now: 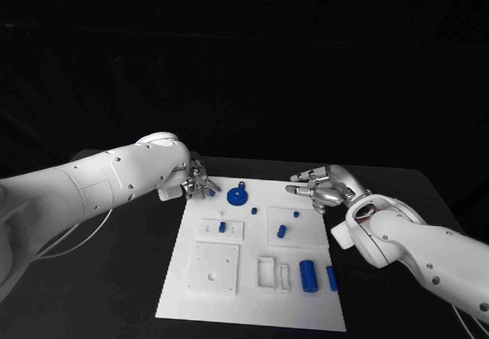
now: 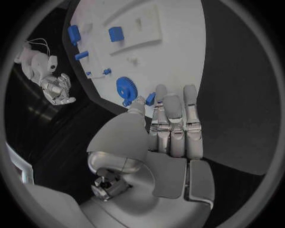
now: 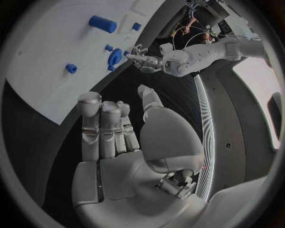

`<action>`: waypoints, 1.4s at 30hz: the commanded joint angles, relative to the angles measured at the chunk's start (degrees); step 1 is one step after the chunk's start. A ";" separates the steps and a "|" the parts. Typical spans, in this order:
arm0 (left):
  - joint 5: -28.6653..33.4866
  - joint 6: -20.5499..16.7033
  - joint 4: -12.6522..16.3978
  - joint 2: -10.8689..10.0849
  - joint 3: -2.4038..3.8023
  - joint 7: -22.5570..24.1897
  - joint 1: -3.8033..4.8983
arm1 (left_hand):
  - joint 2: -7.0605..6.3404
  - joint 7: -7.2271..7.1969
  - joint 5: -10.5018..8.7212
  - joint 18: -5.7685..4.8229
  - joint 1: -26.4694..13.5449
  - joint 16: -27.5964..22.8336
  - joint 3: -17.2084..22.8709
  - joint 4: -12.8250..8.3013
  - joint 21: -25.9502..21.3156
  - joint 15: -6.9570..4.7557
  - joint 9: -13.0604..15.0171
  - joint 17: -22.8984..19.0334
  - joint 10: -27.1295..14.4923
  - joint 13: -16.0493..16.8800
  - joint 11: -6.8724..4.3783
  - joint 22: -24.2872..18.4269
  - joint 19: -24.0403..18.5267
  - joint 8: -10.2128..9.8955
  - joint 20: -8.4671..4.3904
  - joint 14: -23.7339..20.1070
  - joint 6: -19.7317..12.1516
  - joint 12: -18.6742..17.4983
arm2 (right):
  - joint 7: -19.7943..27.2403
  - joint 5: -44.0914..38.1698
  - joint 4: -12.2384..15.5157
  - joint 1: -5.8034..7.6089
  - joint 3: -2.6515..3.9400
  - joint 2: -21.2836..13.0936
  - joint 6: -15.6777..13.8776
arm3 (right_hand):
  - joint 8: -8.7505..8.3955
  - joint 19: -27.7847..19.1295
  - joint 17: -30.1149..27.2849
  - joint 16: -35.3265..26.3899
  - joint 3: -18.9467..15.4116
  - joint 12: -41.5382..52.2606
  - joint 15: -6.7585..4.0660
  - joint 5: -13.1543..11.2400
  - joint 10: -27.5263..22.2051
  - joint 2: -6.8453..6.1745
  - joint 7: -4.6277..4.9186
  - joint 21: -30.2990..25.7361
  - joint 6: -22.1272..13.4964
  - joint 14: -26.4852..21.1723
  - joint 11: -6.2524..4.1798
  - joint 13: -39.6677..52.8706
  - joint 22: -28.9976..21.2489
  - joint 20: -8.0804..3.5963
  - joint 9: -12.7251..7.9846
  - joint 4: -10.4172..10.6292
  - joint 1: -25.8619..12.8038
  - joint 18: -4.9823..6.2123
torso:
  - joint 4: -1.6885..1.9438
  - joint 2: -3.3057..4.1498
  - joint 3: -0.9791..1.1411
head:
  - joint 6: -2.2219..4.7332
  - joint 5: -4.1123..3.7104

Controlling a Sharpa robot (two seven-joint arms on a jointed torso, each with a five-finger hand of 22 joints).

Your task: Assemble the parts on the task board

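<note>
The left hand (image 1: 197, 184) sits at the far left corner of the white board (image 1: 304, 308), and a small blue piece (image 2: 151, 98) is pinched between its thumb and fingertips. Just beside it on the board lies a blue gear (image 1: 239, 196), close to the far edge. The right hand (image 1: 320, 186) hovers at the far right corner of the board, fingers loosely spread and apart from the thumb, holding nothing.

Further in from the far edge, two small blue pegs (image 1: 254, 211) stand near the middle of the board. In front of them are two raised white blocks side by side, each with a blue pin (image 1: 222, 227) standing in it; the second pin (image 1: 282, 231) is in the right-hand block. Toward the near edge, a larger white square plate (image 1: 215, 268) lies on the left. A white frame (image 1: 266, 272) lies next to it. Right of the frame lie a thick blue cylinder (image 1: 308, 276) and a slimmer blue cylinder (image 1: 332, 277), nearest the right edge of the board.
</note>
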 commanded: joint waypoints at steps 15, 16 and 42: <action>1.38 0.03 -0.18 0.25 0.01 1.22 -0.04 | 0.89 -1.36 5.48 -0.41 2.79 0.62 1.56 -2.74 1.04 -0.78 5.15 0.42 1.86 -0.07 -0.84 1.25 0.10 2.23 -0.41 0.32 1.32 0.01 | 0.32 -0.53 -0.41 -0.02 0.04 0.38 0.33 | 0.02 0.68 -0.08 -0.19 0.50 -0.03 -0.04 0.17 -0.32 -0.20 -0.10 -0.41 0.39 -0.29 -0.01 0.00 4.41 0.06 0.09 0.17 -0.44 0.97 | -0.02 0.03 -0.01 | 0.02 0.07; 1.41 0.00 -0.20 0.25 0.01 1.23 -0.04 | 0.85 -1.46 6.22 -0.41 2.95 0.75 1.82 -3.08 1.18 -0.83 5.82 0.52 2.00 -0.07 -0.88 1.26 0.12 2.35 -0.46 0.41 1.36 0.01 | 0.32 -0.53 -0.42 -0.02 0.04 0.39 0.33 | 0.02 0.68 -0.08 -0.19 0.50 -0.03 -0.04 0.17 -0.32 -0.20 -0.10 -0.41 0.39 -0.29 -0.01 0.00 4.41 0.06 0.09 0.17 -0.44 0.97 | -0.02 0.03 -0.01 | 0.01 0.06; 2.92 -3.00 0.34 0.14 0.03 1.67 -0.03 | -1.31 -3.44 19.23 -0.41 -1.82 4.39 12.82 -12.37 8.44 -2.69 22.65 3.84 4.73 4.29 -2.78 1.33 -0.17 -2.94 -2.09 2.87 10.10 9.98 | 0.29 -0.51 -0.63 -0.02 0.04 0.48 0.48 | 0.03 0.68 -0.09 -0.21 0.64 -0.03 -0.05 0.32 -0.34 -0.29 -0.11 -0.50 0.44 -0.30 -0.02 0.00 4.40 0.05 0.09 0.15 -0.42 0.96 | 0.03 -0.01 0.01 | -0.08 0.02</action>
